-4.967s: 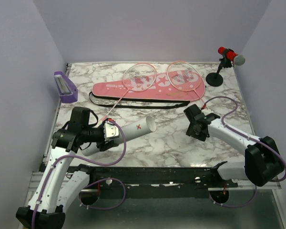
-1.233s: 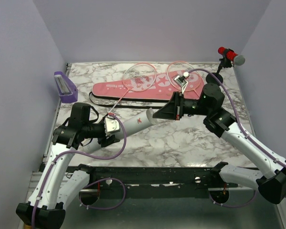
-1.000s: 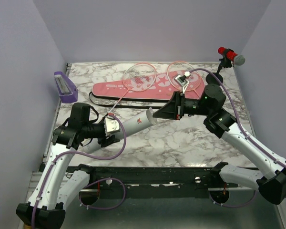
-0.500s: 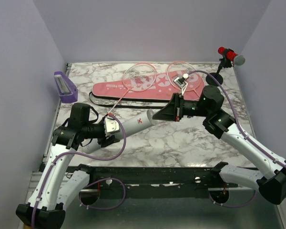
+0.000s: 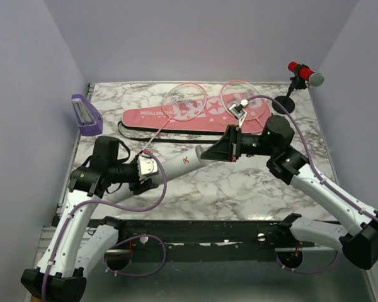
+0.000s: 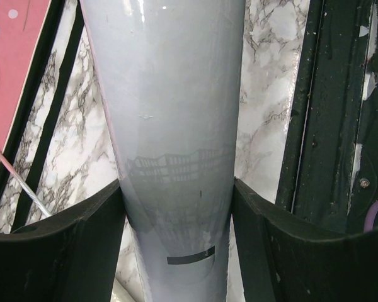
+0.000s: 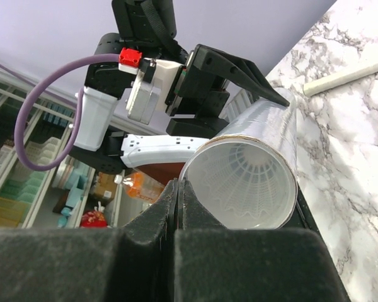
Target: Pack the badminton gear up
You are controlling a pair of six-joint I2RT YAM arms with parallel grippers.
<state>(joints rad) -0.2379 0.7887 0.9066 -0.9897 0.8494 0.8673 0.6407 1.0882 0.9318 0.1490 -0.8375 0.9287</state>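
My left gripper [image 5: 160,170] is shut on the long white tube [image 5: 178,163], its fingers [image 6: 82,233] pressed to both sides of the tube [image 6: 170,94]. The tube slants up to the right. My right gripper [image 5: 203,151] sits at the tube's open mouth, jaws together [image 7: 177,184], with nothing visible between them. The white shuttlecock [image 7: 249,179] sits inside the tube [image 7: 268,116]. Two pink rackets [image 5: 184,102] [image 5: 244,100] lie with their heads on the pink racket bag [image 5: 195,118] at the back.
A red-and-grey microphone [image 5: 305,73] on a black stand is at the back right. A purple box [image 5: 86,114] is at the left edge. The bag's black strap [image 5: 176,138] lies in front of the bag. A white racket handle [image 7: 346,77] lies on the marble beside the tube.
Five seconds ago my right gripper was low over the table on the right; it is now at the tube's mouth. Over the last second it edged slightly left. The left arm holds still.
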